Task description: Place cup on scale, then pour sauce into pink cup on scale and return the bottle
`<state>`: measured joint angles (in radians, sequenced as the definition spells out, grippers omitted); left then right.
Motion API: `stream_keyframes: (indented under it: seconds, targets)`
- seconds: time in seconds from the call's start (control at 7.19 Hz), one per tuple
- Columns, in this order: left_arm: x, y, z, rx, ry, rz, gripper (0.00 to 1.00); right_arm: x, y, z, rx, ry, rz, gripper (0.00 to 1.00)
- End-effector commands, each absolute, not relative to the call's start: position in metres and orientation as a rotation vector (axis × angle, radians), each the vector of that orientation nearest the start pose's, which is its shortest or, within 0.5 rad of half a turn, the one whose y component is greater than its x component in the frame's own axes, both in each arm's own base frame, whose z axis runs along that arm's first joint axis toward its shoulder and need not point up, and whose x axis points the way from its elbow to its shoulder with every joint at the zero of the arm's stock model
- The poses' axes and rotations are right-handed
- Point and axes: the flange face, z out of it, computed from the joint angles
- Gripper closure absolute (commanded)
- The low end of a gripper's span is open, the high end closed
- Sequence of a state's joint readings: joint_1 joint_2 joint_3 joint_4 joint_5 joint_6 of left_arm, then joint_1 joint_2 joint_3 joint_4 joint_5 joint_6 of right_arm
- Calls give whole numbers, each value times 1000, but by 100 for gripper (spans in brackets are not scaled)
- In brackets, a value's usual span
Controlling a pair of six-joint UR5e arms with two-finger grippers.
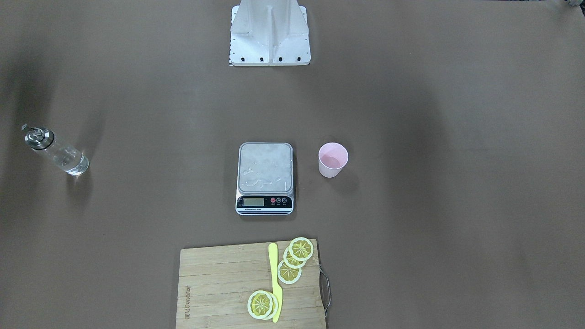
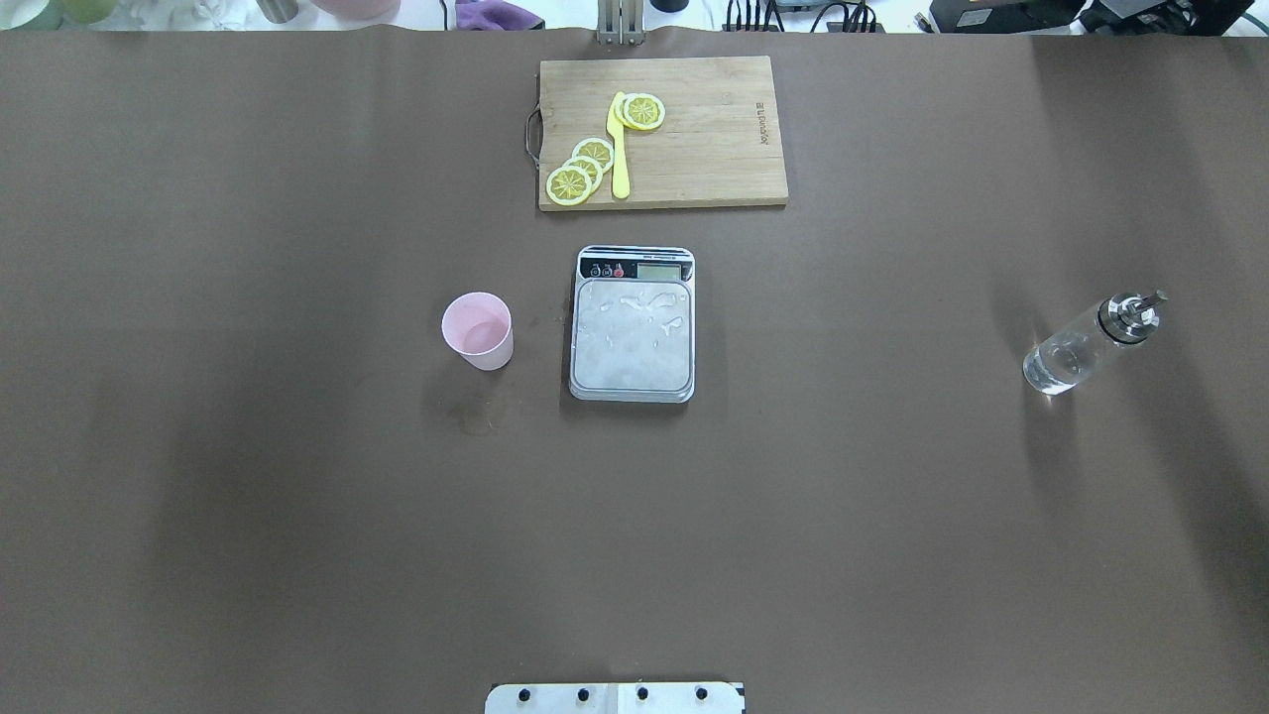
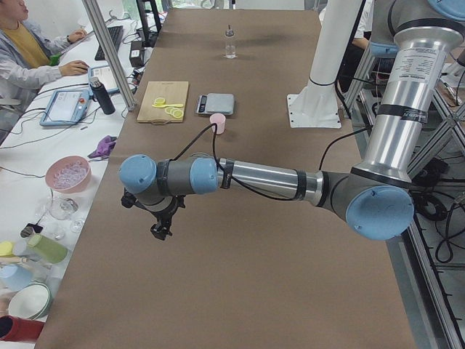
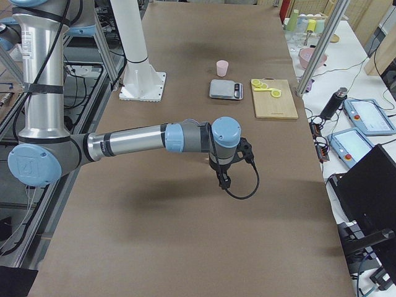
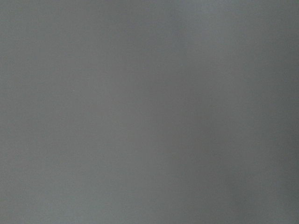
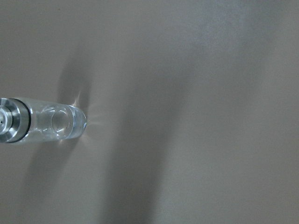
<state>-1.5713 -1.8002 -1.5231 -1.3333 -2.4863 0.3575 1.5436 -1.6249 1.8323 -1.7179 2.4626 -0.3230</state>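
The pale pink cup (image 1: 332,160) (image 2: 478,331) stands upright on the table, just to the robot's left of the scale (image 1: 265,176) (image 2: 633,327), apart from it. The scale's steel platform is bare, with wet streaks. The clear glass bottle (image 1: 57,151) (image 2: 1086,345) with its silver spout stands far out on the robot's right, clear sauce inside; the right wrist view looks down on it (image 6: 37,122). My left gripper (image 3: 161,231) and right gripper (image 4: 224,184) hang above the table ends and show only in the side views; I cannot tell whether they are open or shut.
A wooden cutting board (image 1: 228,288) (image 2: 714,139) with lemon slices (image 1: 299,250) and a yellow knife (image 1: 274,283) lies beyond the scale. The robot's base plate (image 1: 269,36) is behind the scale. Operators and clutter sit along a side bench (image 3: 65,116).
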Motion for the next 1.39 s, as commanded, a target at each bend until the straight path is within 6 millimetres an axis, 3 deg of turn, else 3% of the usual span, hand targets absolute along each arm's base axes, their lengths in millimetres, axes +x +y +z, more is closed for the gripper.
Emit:
stream_keyframes:
  seconds: [0.0, 0.28, 0.42, 0.7, 0.83, 0.97, 1.25]
  targets:
    - [5, -575, 497, 116, 912, 270, 3, 40, -468, 555, 227, -879, -375, 0]
    - [120, -553, 398, 58, 937, 223, 2, 33, -471, 548, 315, -870, -437, 0]
    - [160, -550, 360, 58, 920, 182, 2, 27, -459, 554, 350, -889, -460, 0]
    - [266, -525, 305, 20, 931, 152, 2, -13, -458, 551, 337, -964, -544, 0]
    - [325, -506, 297, 26, 878, 142, 3, -17, -458, 544, 350, -963, -560, 0]
    - [350, -493, 298, 24, 853, 147, 3, -16, -457, 545, 351, -949, -560, 0]
    - [410, -501, 280, -9, 897, 100, 3, -13, -451, 552, 343, -936, -555, 0]
